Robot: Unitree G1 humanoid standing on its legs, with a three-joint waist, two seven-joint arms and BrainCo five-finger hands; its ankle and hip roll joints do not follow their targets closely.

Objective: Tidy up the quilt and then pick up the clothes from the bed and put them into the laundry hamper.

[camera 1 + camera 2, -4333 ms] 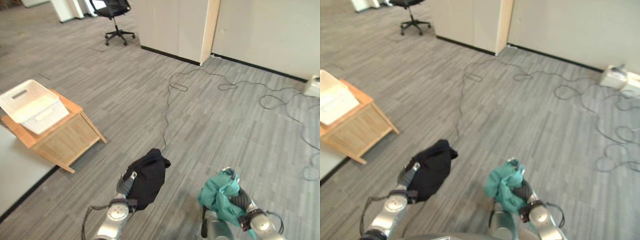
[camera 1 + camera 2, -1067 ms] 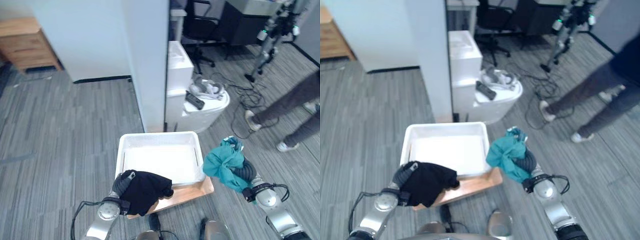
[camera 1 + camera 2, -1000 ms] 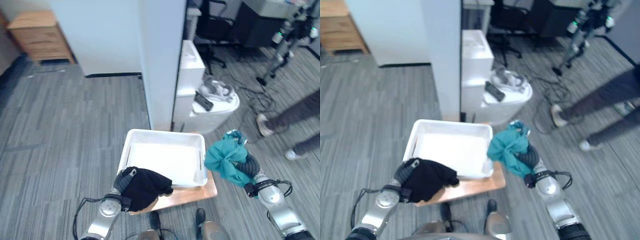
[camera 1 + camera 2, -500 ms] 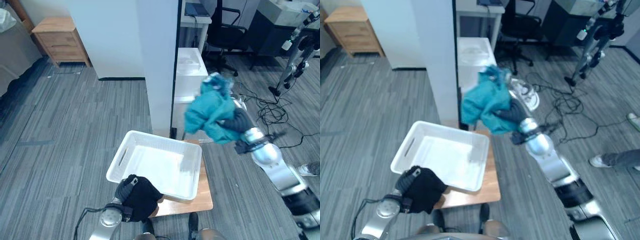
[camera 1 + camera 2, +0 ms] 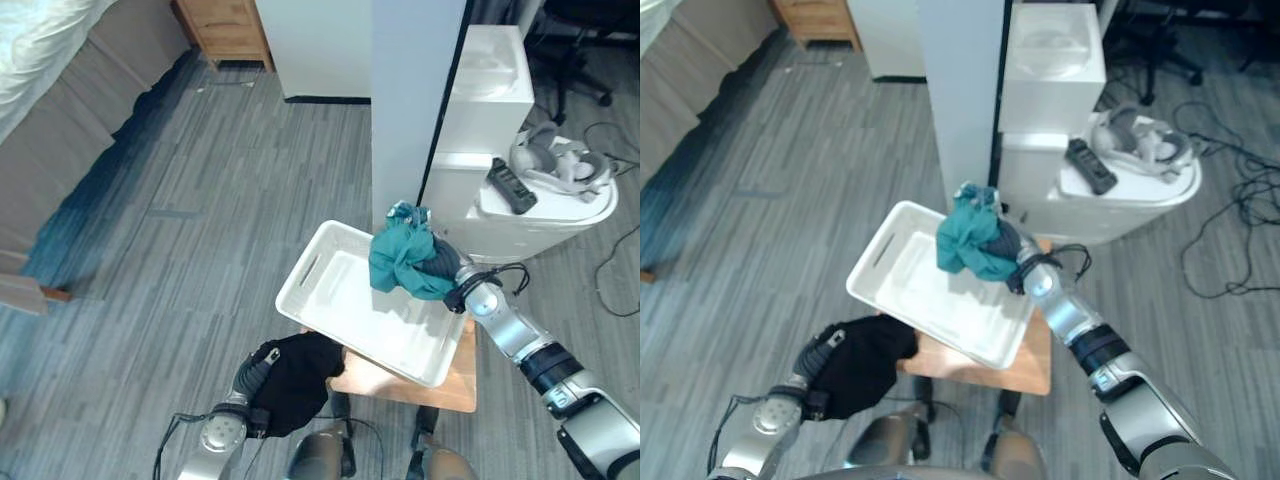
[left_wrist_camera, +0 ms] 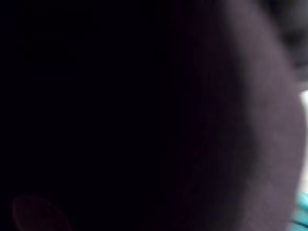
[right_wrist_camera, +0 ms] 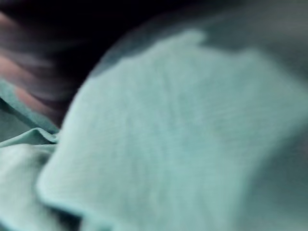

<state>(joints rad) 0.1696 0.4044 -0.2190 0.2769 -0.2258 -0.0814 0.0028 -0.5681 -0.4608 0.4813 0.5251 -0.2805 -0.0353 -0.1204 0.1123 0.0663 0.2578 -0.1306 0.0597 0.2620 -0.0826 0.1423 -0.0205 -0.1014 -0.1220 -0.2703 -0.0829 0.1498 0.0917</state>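
Right hand [image 5: 447,268] grips crumpled teal cloth [image 5: 402,262] over the white slotted hamper [image 5: 330,300]; at seven o'clock, left hand [image 5: 258,372] clutches bunched black cloth [image 5: 297,382].

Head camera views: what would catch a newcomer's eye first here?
The teal garment stands out most, bunched around the right robot hand over the far end of the white laundry hamper. The hamper sits on a small wooden table. Nearer the camera, the left robot hand carries a black garment just short of the hamper.
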